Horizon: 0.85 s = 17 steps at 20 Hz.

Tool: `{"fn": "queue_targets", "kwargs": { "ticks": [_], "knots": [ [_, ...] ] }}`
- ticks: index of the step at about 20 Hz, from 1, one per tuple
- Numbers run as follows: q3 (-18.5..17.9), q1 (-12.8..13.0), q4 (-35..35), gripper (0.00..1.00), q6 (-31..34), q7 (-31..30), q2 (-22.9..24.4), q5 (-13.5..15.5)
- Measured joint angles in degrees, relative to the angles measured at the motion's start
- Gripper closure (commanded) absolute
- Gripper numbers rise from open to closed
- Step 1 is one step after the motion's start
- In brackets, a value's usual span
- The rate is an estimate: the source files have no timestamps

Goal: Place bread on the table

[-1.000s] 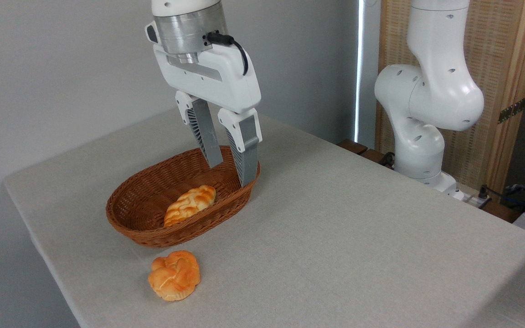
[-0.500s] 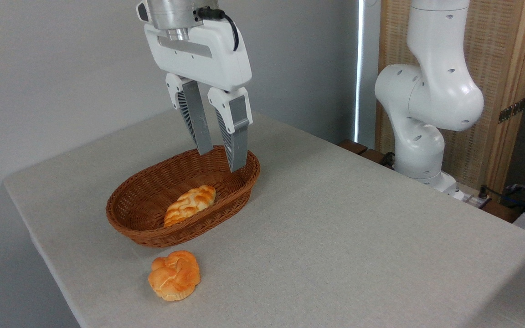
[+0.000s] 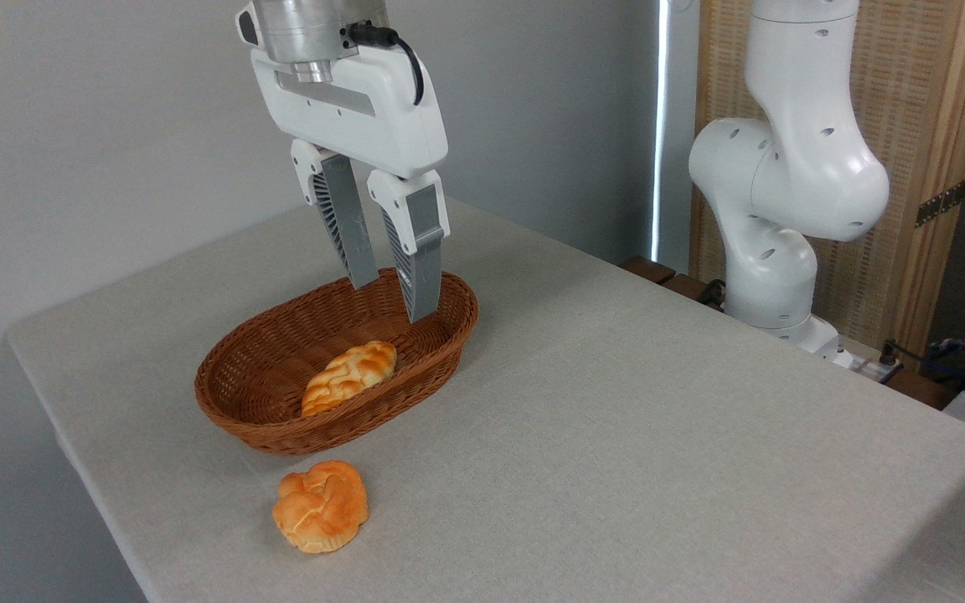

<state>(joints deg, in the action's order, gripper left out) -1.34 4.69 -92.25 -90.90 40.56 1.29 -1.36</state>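
Near the bench (image 3: 616,435) front, the bread (image 3: 320,506) is set down.
Above the basket (image 3: 281,419), the pincer (image 3: 390,303) is held spread and empty.

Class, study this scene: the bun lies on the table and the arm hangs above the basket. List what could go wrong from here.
1. The bun lies close to the table's near edge; a nudge might roll it off.
2. The gripper, jaws open and empty, hangs just above the basket rim; dropping could clip it.
3. It might wrongly fetch the loaf.
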Motion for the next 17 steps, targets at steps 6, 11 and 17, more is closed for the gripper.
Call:
{"fn": "queue_targets", "kwargs": {
  "ticks": [6, 11, 17],
  "knots": [
    [0.0, 0.0, 0.0, 0.0, 0.0, 0.0, -0.1, 2.7],
    [-0.1, 0.0, 0.0, 0.0, -0.1, 0.0, -0.1, 3.7],
    [-0.1, -0.1, 0.1, 0.0, -0.2, 0.0, -0.1, 3.7]
  ]
}}
